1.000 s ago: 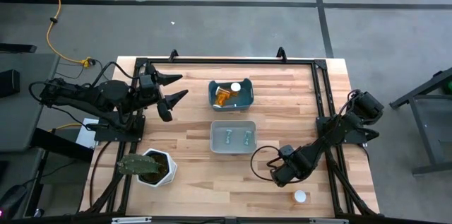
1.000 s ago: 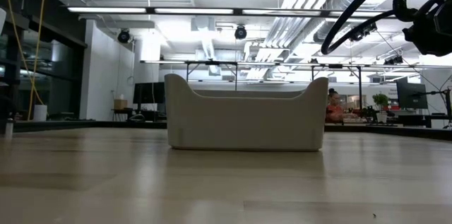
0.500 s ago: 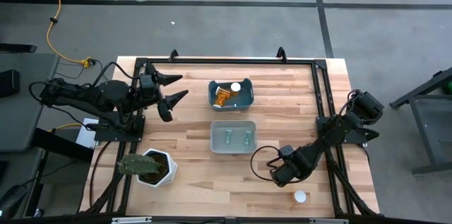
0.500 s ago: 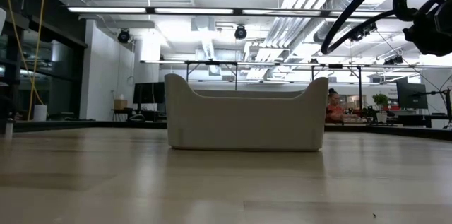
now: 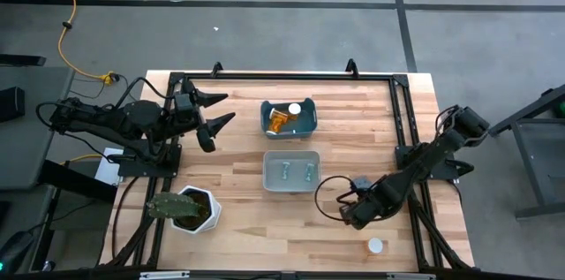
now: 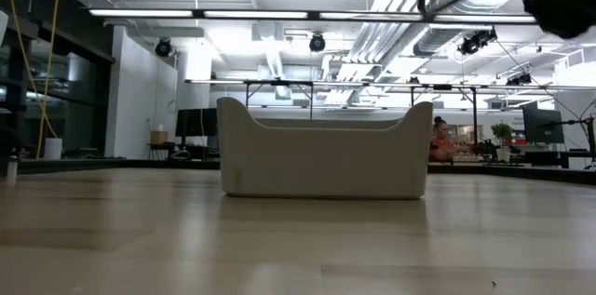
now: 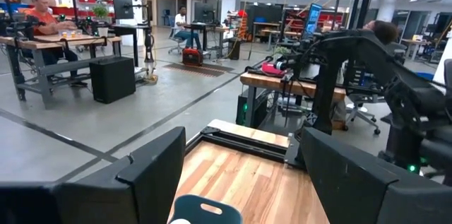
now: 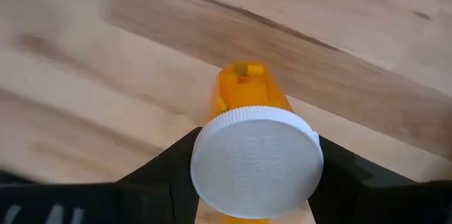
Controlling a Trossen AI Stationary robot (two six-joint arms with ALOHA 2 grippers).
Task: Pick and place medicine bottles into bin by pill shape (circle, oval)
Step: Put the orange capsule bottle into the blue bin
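Right wrist view: the right gripper (image 8: pixel 251 181) has its jaws clamped on an orange medicine bottle (image 8: pixel 247 93) just under its white cap, above the surface (image 5: pixel 247 227) near the front right corner. That high hold may let it tilt and slip. The left gripper (image 5: pixel 214 112), jaws spread, waits near the back left corner.

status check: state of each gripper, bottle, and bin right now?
left gripper: open, empty, raised near the table's left side
right gripper: shut on an orange bottle
orange bottle: capped, clamped in the right gripper above the wood
blue bin: holds orange bottles
grey bin: holds two small greenish bottles
white-capped bottle: on the table near the front edge, not binned
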